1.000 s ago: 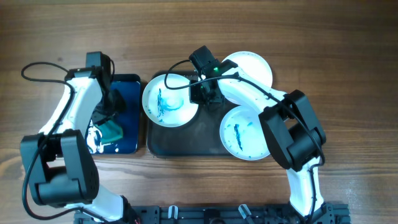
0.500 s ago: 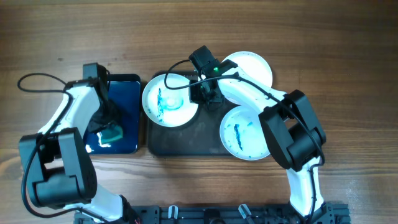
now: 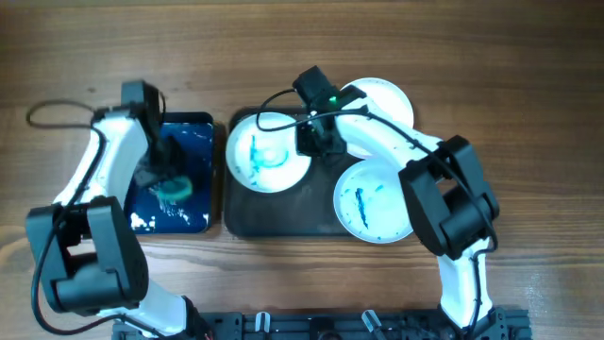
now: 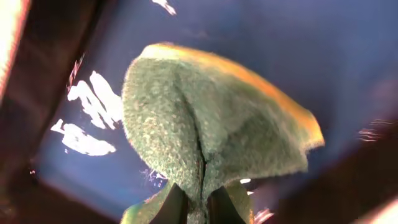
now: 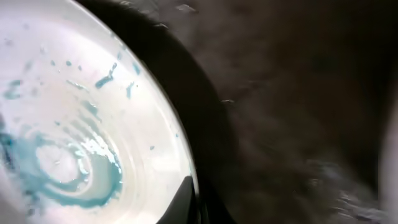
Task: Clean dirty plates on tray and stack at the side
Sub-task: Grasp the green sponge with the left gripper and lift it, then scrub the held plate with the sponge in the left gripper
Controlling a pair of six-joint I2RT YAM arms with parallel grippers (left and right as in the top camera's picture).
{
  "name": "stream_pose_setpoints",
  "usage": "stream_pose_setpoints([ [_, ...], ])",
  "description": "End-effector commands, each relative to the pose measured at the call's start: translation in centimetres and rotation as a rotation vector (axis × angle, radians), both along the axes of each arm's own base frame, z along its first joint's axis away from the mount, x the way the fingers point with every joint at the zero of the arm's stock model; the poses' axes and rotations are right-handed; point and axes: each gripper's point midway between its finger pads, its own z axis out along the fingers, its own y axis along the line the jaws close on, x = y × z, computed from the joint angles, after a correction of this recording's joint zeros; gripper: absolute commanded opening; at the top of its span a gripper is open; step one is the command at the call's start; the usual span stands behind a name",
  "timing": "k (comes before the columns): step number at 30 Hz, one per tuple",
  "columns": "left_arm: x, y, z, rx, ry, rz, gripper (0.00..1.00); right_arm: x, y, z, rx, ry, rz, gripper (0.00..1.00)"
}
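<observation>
Three white plates lie on the dark tray [image 3: 283,215]: a teal-smeared left plate [image 3: 269,153], a streaked front right plate [image 3: 373,201], and a back right plate [image 3: 382,99] partly under the arm. My right gripper [image 3: 310,140] is shut on the left plate's right rim; the wrist view shows the rim [image 5: 124,124] pinched between the fingers [image 5: 186,202]. My left gripper [image 3: 162,175] is shut on a green and yellow sponge [image 4: 205,130], also seen from overhead [image 3: 173,187], over the small black tray with blue inside [image 3: 175,175].
White foam patches [image 3: 142,222] lie in the small tray's front left corner. Bare wooden table [image 3: 528,142] surrounds both trays. The arm bases and a black rail [image 3: 311,326] sit at the front edge.
The left gripper closed on the sponge. The right gripper shifted the left plate slightly right.
</observation>
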Motion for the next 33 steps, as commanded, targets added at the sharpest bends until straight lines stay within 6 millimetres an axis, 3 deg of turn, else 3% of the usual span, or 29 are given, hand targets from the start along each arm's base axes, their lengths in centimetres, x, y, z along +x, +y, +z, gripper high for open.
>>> stream_pose_setpoints([
  [1,5.7,-4.7,6.6,-0.048,-0.215,-0.117,0.04,2.1,-3.3,3.5,-0.109,-0.116,-0.039,0.04],
  [4,7.5,-10.1,7.5,-0.101,-0.290,-0.196,0.04,1.5,-3.8,2.5,-0.126,-0.098,-0.046,0.04],
  [7,8.3,-15.5,5.2,-0.238,-0.273,-0.290,0.04,0.6,-2.7,1.8,-0.065,-0.056,0.006,0.04],
  [13,8.3,-19.1,-0.4,-0.297,-0.171,-0.350,0.04,-0.7,-1.1,0.7,0.055,-0.001,0.026,0.04],
  [16,7.5,-19.3,-3.1,-0.289,-0.101,-0.358,0.04,-0.5,-1.0,0.8,0.065,0.002,0.004,0.04],
  [19,6.2,-18.6,-5.7,-0.262,-0.008,-0.347,0.04,-0.2,-0.4,-1.1,0.127,0.048,-0.013,0.04],
  [21,4.5,-19.3,-6.3,-0.276,0.058,-0.389,0.04,0.5,-0.8,-1.6,0.200,0.088,-0.041,0.04],
  [24,1.8,-24.3,-5.3,-0.476,0.100,-0.592,0.04,1.4,-1.2,-1.6,0.250,0.091,-0.062,0.04],
  [26,1.6,-26.6,-5.0,-0.531,0.082,-0.596,0.04,1.4,-1.1,-1.6,0.251,0.090,-0.061,0.04],
  [28,2.6,-28.2,-4.9,-0.537,0.032,-0.553,0.04,1.4,-1.1,-1.6,0.251,0.090,-0.060,0.04],
  [31,4.7,-27.5,-5.0,-0.486,-0.040,-0.532,0.04,1.3,-1.2,-1.6,0.249,0.092,-0.060,0.04],
  [33,8.3,-23.2,-4.9,-0.304,-0.116,-0.387,0.04,1.4,-1.2,-1.6,0.249,0.091,-0.061,0.04],
])
